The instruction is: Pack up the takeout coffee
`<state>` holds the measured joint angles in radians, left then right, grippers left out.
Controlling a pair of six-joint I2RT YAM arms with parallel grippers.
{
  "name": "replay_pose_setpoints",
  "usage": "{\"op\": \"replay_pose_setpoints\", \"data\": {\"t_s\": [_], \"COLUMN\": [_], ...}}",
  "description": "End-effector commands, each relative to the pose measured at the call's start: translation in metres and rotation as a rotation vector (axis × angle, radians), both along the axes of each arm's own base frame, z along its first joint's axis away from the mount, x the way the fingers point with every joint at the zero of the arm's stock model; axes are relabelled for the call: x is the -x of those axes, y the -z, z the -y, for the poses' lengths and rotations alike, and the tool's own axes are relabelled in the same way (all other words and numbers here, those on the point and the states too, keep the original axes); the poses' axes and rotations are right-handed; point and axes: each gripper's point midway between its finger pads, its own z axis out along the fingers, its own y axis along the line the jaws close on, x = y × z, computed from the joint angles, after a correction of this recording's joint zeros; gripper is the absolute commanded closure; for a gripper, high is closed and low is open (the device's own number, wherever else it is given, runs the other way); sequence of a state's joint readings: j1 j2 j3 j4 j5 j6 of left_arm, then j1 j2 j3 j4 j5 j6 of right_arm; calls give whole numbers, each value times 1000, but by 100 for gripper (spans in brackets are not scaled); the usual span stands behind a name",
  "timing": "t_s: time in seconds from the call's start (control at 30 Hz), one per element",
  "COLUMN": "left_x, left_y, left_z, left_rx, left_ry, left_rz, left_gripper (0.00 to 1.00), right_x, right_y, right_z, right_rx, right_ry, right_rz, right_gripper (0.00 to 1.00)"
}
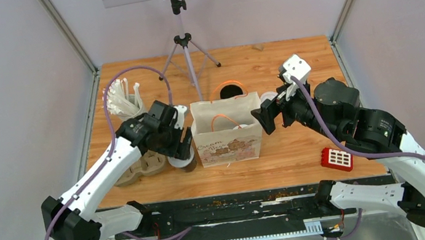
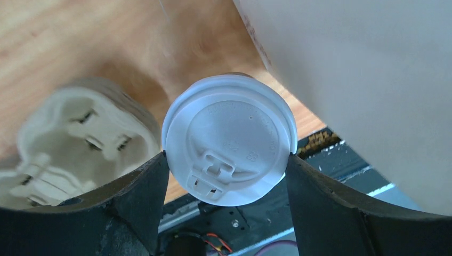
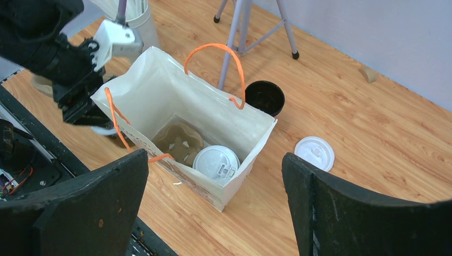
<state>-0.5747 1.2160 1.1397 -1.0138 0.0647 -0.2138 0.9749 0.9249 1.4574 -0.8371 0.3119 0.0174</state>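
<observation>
Three coffee cups are counted. One lidded cup (image 2: 229,138) is grasped at its white lid by the left hand (image 2: 226,157), just beside the paper bag (image 1: 228,131). A second lidded cup (image 3: 216,162) is seated in a pulp carrier (image 3: 178,140) inside the bag. One open black cup (image 3: 265,97) is stood on the bench (image 3: 373,106), with one loose lid (image 3: 314,153) near it. The right hand (image 3: 214,156) is released and nothing is carried in it.

**Hidden and cropped**

From the left wrist, the white lid (image 2: 229,138) covers its cup (image 1: 190,165). The tray (image 2: 80,138) is blurred and cut by the left edge, and the paper bag (image 2: 362,80) runs off the top and right. From the right wrist, 1 bagged cup (image 3: 216,162) shows only its lid, and the straw cup (image 3: 139,18) is cropped at the top.
</observation>
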Motion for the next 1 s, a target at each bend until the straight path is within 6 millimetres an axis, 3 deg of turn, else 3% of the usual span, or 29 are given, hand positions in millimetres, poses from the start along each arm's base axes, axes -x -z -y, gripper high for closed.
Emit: {"op": "replay_pose_setpoints", "data": {"t_s": [0.0,0.27,0.5,0.63,0.83,0.97], "left_x": [26,42,47,52,53,57], "left_y": [13,37,47,36,5,-1], "left_z": [1,-8,1,7,16,17], "left_rx": [-3,-53,-18,15,92,99], "left_ry": [-80,-148,-166,-151,-125,-114], "left_rz": [-27,-4,5,5,26,14], "left_gripper": [32,32,29,23,18,16], "right_x": [3,12,15,19,24,26], "right_y": [-17,-14,-7,-6,-3,-1], "right_z": [2,14,25,24,19,18], "right_rx": [-49,-51,-72,-95,-101,-105], "right_ry": [-2,-6,42,44,16,13], "right_rz": [32,27,-16,-61,-96,-110], "right_gripper": [5,6,9,10,10,9]}}
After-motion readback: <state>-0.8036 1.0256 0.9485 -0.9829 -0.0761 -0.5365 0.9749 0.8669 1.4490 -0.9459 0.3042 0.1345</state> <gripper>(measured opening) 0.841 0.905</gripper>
